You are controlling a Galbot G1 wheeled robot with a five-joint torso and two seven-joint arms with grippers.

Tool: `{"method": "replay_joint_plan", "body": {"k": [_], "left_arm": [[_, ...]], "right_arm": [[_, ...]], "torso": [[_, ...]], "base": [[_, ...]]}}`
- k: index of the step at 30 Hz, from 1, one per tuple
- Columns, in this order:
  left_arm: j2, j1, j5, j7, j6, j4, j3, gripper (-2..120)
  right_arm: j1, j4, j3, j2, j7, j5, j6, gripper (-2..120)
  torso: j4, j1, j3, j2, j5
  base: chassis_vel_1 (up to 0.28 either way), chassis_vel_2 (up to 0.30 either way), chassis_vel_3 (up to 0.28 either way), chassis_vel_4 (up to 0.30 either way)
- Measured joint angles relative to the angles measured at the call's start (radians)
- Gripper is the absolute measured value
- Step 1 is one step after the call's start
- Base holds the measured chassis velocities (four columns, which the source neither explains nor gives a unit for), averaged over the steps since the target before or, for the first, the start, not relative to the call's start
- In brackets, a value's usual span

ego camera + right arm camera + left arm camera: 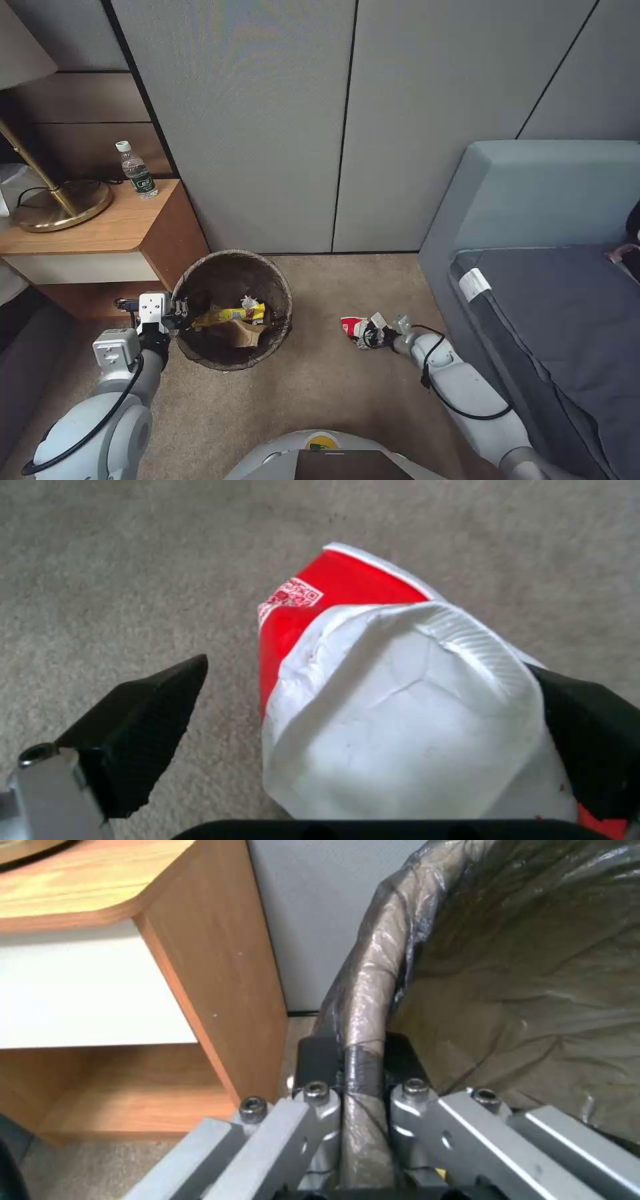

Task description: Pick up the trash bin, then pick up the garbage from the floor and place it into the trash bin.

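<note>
The trash bin [200,270], lined with a dark bag, sits beside the nightstand. My left gripper [179,310] is shut on its near-left rim; the left wrist view shows the fingers [315,1057] pinching the bag-covered rim [373,980]. Inside the bin lie a yellow wrapper [227,314], a brown paper bag [243,332] and a white tissue [250,303]. A crushed red-and-white paper cup [351,327] lies on the carpet right of the bin. My right gripper [371,335] is open and straddles this cup [400,705]. One finger [587,740] touches it and the other finger [133,730] stands apart.
A wooden nightstand [100,230] at the left holds a clear bottle [137,171] and a brass lamp base [57,207]. A grey bed [553,267] fills the right side. Grey wall panels [300,120] stand behind. Open carpet [320,393] lies between bin and bed.
</note>
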Motion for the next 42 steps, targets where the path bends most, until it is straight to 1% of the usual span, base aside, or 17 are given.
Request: {"method": "replay_joint_plan", "body": {"k": [5, 12, 17, 18, 20, 22, 23, 27, 28, 32, 33, 37, 38, 41, 42], "left_arm": [[0.003, 0.0, 0.0, -0.001, 0.0, 0.0, 0.0, 3], [0.006, 0.0, 0.0, -0.001, 0.0, 0.001, 0.003, 3], [0.008, -0.002, 0.0, -0.001, -0.001, 0.001, 0.005, 3], [0.008, -0.002, 0.0, -0.001, -0.001, 0.001, 0.005, 3], [0.008, -0.001, 0.0, -0.001, -0.001, 0.001, 0.005, 3], [0.008, 0.0, 0.0, -0.001, -0.001, 0.001, 0.006, 3], [0.008, 0.0, 0.0, -0.001, -0.001, 0.001, 0.006, 3], [0.013, 0.002, 0.0, -0.001, -0.002, 0.001, 0.005, 3], [0.013, 0.002, 0.0, -0.001, -0.002, 0.001, 0.005, 3], [0.022, 0.002, -0.001, -0.001, -0.002, 0.001, 0.006, 3], [0.022, 0.002, -0.001, -0.001, -0.002, 0.001, 0.006, 3], [0.031, 0.005, -0.003, -0.001, -0.002, 0.001, 0.004, 3], [0.031, 0.005, -0.003, -0.001, -0.002, 0.001, 0.004, 3], [0.032, 0.012, -0.001, -0.001, -0.002, 0.001, 0.009, 3], [0.034, 0.014, -0.001, -0.001, -0.002, 0.001, 0.01, 3]], "right_arm": [[0.01, -0.04, 0.005, 0.021, 0.004, -0.008, 0.008, 100], [0.003, -0.046, 0.022, 0.017, 0.007, -0.014, 0.009, 100], [-0.007, -0.034, 0.028, 0.014, 0.006, -0.014, 0.009, 85], [-0.007, -0.034, 0.028, 0.014, 0.006, -0.014, 0.009, 85], [-0.009, -0.029, 0.028, 0.015, 0.007, -0.014, 0.009, 75], [-0.01, -0.027, 0.028, 0.017, 0.008, -0.014, 0.009, 67], [-0.01, -0.027, 0.028, 0.017, 0.008, -0.014, 0.009, 67], [-0.016, -0.015, 0.03, 0.028, 0.032, -0.012, 0.011, 47], [-0.016, -0.015, 0.03, 0.028, 0.032, -0.012, 0.011, 47], [-0.022, -0.005, 0.034, 0.03, 0.054, -0.009, 0.01, 29], [-0.022, -0.005, 0.034, 0.03, 0.054, -0.009, 0.01, 29], [-0.025, -0.005, 0.044, 0.029, 0.079, -0.005, 0.009, 11], [-0.025, -0.005, 0.044, 0.029, 0.079, -0.005, 0.009, 11], [-0.026, -0.003, 0.054, 0.035, 0.116, -0.003, 0.011, 0], [-0.027, 0.001, 0.06, 0.036, 0.124, -0.003, 0.011, 0]], "torso": [[0.0, 0.0, 0.0, 0.0, -0.0001], [-0.0001, 0.0, 0.0, 0.0, 0.0001], [-0.0001, 0.0, 0.0, 0.0, 0.0], [-0.0001, 0.0, 0.0, 0.0, 0.0], [-0.0002, 0.0, 0.0, 0.0, 0.0], [-0.0002, 0.0, 0.0, 0.0, -0.0001], [-0.0002, 0.0, 0.0, 0.0, -0.0001], [0.0001, 0.0, 0.0, 0.0, 0.0002], [0.0001, 0.0, 0.0, 0.0, 0.0002], [0.0, 0.0, 0.0, 0.0, 0.0002], [0.0, 0.0, 0.0, 0.0, 0.0002], [0.0, 0.0, 0.0, 0.0, 0.0002], [0.0, 0.0, 0.0, 0.0, 0.0002], [0.0, 0.0, 0.0, 0.0, 0.0002], [0.0001, 0.0, 0.0, 0.0, 0.0003]], "base": [[0.0, 0.0, 0.0, 0.0], [0.0, 0.0, 0.0, 0.0], [0.0, 0.0, 0.0, 0.0], [0.0, 0.0, 0.0, 0.0], [0.0, 0.0, 0.0, 0.0], [0.0, 0.0, 0.0, 0.0], [0.0, 0.0, 0.0, 0.0], [0.0, 0.0, 0.0, 0.0], [0.0, 0.0, 0.0, 0.0], [0.0, 0.0, 0.0, 0.0], [0.0, 0.0, 0.0, 0.0], [0.0, 0.0, 0.0, 0.0], [0.0, 0.0, 0.0, 0.0], [0.0, 0.0, 0.0, 0.0], [0.0, 0.0, 0.0, 0.0]]}}
